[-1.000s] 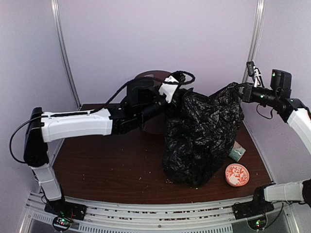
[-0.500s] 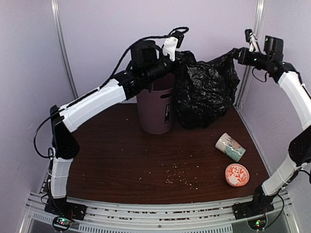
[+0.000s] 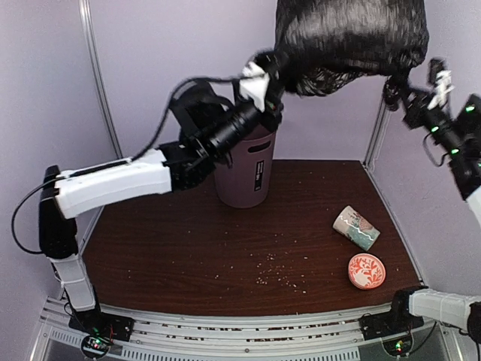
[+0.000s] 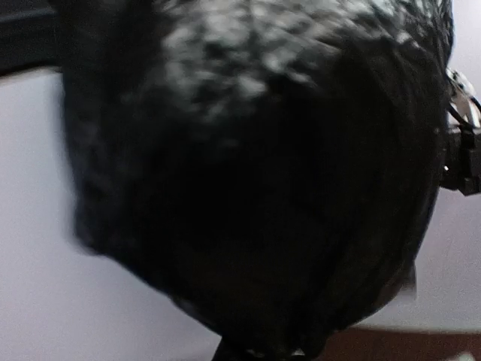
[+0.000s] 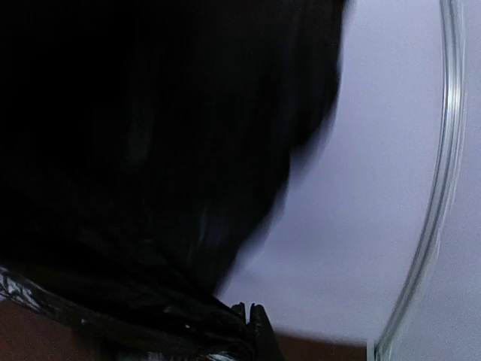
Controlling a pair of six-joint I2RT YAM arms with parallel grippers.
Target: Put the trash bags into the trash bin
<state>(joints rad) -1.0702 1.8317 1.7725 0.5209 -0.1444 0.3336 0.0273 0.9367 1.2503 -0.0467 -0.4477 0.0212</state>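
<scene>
Holding: my left pincer is clamped tight on the left corner of the black trash bag, and my right pincer is clamped tight on its right corner.
Bag: bunched and slung between my two pincers, clear of the table, its top cut off by the upper edge of the overhead view.
Bag to bin: higher than the rim of the trash bin and mostly to the right of it; I see no part of it touching the bin.
Wrist views: black plastic fills most of both; the left one is blurred.
Bin: upright at the far side of the table, a slot handle facing the camera, my left forearm crossing in front of its rim.
Mug: patterned cream, on its side, right of the bin and nearer the arm bases.
Disc: round, orange and white, lying flat just beyond the mug from the bin.
Crumbs: scattered in front of the bin.
Surface: dark brown wooden table.
Room: pale lilac wall behind the bin, with a metal post to its left.
</scene>
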